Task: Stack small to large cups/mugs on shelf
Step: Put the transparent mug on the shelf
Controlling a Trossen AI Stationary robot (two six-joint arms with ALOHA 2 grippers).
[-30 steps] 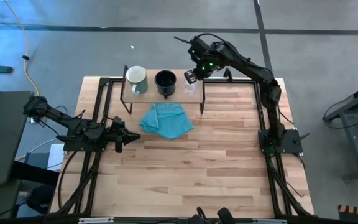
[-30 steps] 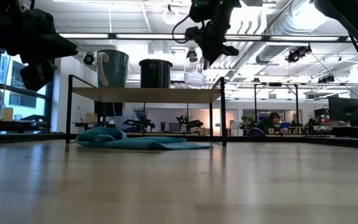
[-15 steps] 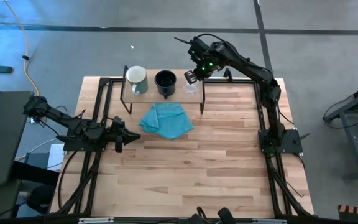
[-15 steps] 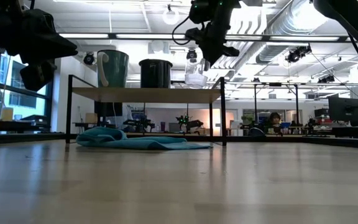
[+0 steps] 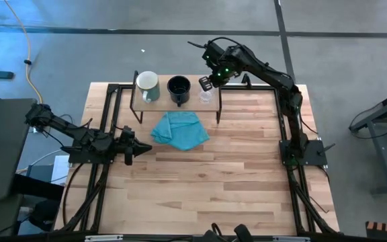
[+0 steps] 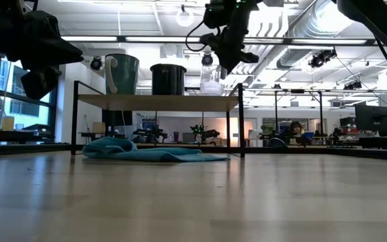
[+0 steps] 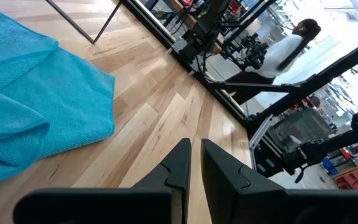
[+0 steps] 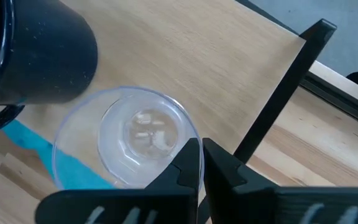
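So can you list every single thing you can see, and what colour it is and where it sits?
Table: one, light wood, under everything.
Shelf: one, light wood on black legs, at the table's far edge.
Pale mug: one, white-green, left end of the shelf.
Black mug: one, black, middle of the shelf.
Glass cup: one, clear, right end of the shelf.
Cloth: one, blue, on the table in front of the shelf.
Person: one, far off in the room behind.
Left pincer: shut, over the table's left edge.
Right pincer: shut, holding the glass cup by its rim.
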